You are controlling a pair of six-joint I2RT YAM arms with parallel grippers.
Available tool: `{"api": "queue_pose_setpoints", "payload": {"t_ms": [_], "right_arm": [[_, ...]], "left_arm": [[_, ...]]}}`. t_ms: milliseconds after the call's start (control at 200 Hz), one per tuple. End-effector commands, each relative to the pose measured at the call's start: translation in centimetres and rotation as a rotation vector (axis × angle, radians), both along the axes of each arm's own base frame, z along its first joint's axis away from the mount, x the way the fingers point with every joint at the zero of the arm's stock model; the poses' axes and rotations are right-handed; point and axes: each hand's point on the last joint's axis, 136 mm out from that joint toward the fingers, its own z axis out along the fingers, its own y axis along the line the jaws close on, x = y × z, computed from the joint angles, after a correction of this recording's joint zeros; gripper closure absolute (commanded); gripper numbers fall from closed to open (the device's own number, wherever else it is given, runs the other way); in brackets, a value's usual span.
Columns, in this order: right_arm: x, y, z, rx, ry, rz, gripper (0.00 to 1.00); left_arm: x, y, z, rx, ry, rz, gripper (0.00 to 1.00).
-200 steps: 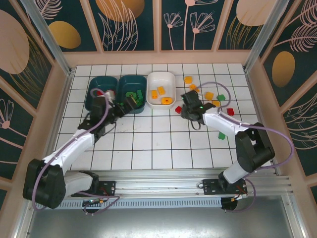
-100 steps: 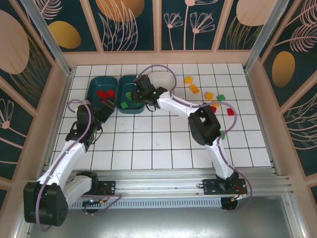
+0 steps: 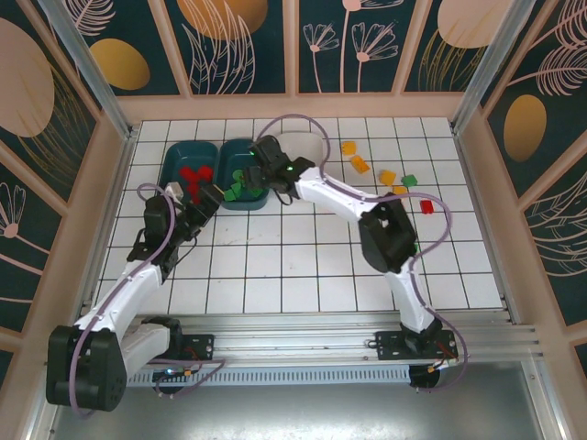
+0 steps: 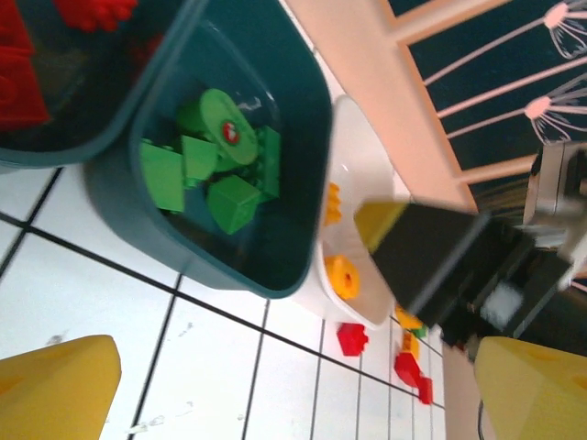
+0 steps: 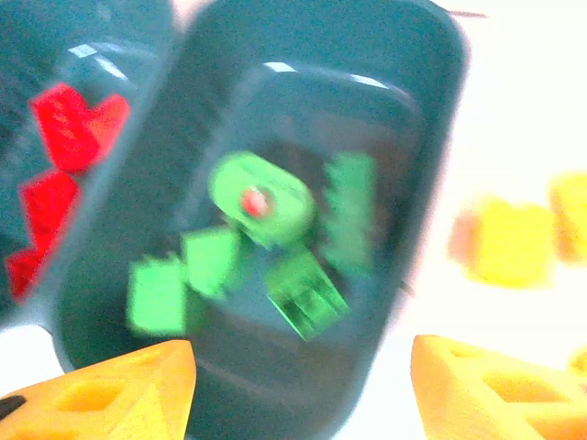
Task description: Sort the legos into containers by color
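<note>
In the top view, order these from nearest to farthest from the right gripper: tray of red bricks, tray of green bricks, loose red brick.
1. Tray of green bricks, under the right gripper.
2. Tray of red bricks, to the left.
3. Loose red brick, far right.

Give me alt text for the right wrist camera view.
Green legos lie in a teal tray beneath the open right pincer. Red legos show at left in another tray, yellow legos at right.
</note>
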Motion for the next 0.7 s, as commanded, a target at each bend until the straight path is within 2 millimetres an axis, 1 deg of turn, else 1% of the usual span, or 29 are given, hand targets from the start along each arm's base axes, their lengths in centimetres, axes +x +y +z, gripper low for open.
{"api": "queue_pose_setpoints", "payload": {"t_ms": [0,30,40,90,145,155,165,175,195,235,290,375,455,515,591,661,696], "right_arm": [[-0.8,-9.3,3.3,-0.014,-0.049,-0.248,0.36],[-1.4,-12.2,2.7,-0.016,-0.028,-0.311,0.35],[-1.8,-13.1,2.1,-0.022,-0.013,-0.331,0.35],[-3.4,-18.1,0.6,-0.027,0.040,-0.438,0.33],[-5.7,-23.4,-1.6,-0.038,0.104,-0.553,0.31],[-6.2,-24.1,-1.8,-0.037,0.110,-0.569,0.31],[-6.9,-24.6,-2.3,-0.041,0.126,-0.581,0.30],[-7.1,-26.1,-2.6,-0.041,0.137,-0.619,0.30],[-8.0,-28.0,-3.3,-0.040,0.161,-0.666,0.29],[-9.9,-31.0,-4.4,-0.025,0.205,-0.743,0.27],[-12.0,-33.9,-5.8,0.029,0.261,-0.828,0.25],[-14.5,-36.9,-7.3,0.065,0.304,-0.910,0.23],[-15.8,-39.1,-8.9,0.072,0.355,-0.979,0.21],[-16.4,-40.2,-10.4,0.087,0.419,-1.010,0.21],[-16.6,-40.7,-11.8,0.102,0.458,-1.011,0.24],[-16.6,-40.3,-12.8,0.105,0.477,-0.989,0.26],[-16.5,-39.9,-13.2,0.116,0.488,-0.968,0.28]], "left_arm": [[-0.1,-3.1,1.8,-0.053,-0.097,-0.130,0.01],[-0.2,-4.3,1.8,-0.046,-0.103,-0.165,0.01],[-0.3,-4.8,1.8,-0.042,-0.106,-0.177,0.02],[-0.5,-7.2,2.0,-0.023,-0.119,-0.245,0.02],[-0.9,-10.0,2.1,-0.021,-0.132,-0.320,0.02],[-1.0,-10.5,2.2,-0.023,-0.136,-0.335,0.02],[-1.0,-11.0,2.3,-0.025,-0.140,-0.348,0.03],[-1.1,-11.5,2.3,-0.028,-0.144,-0.362,0.03],[-1.3,-12.4,2.5,-0.034,-0.152,-0.388,0.03],[-1.7,-14.2,2.8,-0.042,-0.168,-0.439,0.04],[-2.1,-16.1,3.0,-0.035,-0.183,-0.499,0.03],[-2.5,-18.1,3.2,-0.023,-0.194,-0.561,0.04],[-2.4,-18.7,3.0,-0.021,-0.192,-0.579,0.04],[-2.4,-18.7,2.8,-0.009,-0.186,-0.581,0.03],[-2.4,-18.5,2.4,0.005,-0.177,-0.580,0.03],[-2.5,-18.3,2.1,0.017,-0.169,-0.576,0.02],[-2.6,-18.2,1.9,0.023,-0.165,-0.573,0.02]]}}
